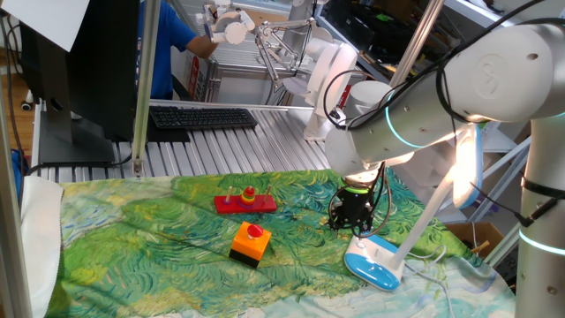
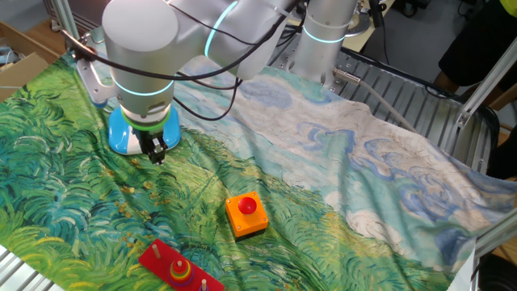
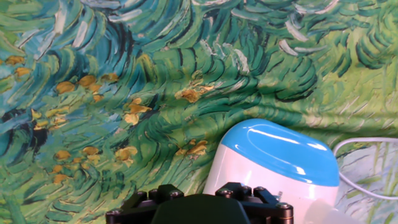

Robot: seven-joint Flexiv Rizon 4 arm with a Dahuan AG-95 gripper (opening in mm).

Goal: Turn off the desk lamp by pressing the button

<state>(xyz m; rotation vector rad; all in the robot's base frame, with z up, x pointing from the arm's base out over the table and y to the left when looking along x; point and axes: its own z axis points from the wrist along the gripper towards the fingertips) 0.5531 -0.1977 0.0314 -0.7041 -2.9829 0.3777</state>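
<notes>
The desk lamp's oval white base with a blue rim point(image 1: 372, 262) lies on the painted cloth at the right. Its thin stem slants up to the head point(image 1: 463, 168), which glows. The base also shows in the other fixed view point(image 2: 128, 132) and in the hand view point(image 3: 273, 158). I cannot make out the flush button on the base. My gripper point(image 1: 352, 221) points down and hovers just above the cloth beside the base's left end; it also shows in the other fixed view point(image 2: 156, 152). The hand view shows only the gripper's black body point(image 3: 199, 208), but this fixed view shows the fingertip gap.
An orange box with a red round button point(image 1: 250, 240) stands on the cloth left of the gripper and shows in the other fixed view point(image 2: 246, 213). A red peg toy point(image 1: 244, 202) lies behind it. A white cable point(image 3: 367, 171) runs from the lamp base.
</notes>
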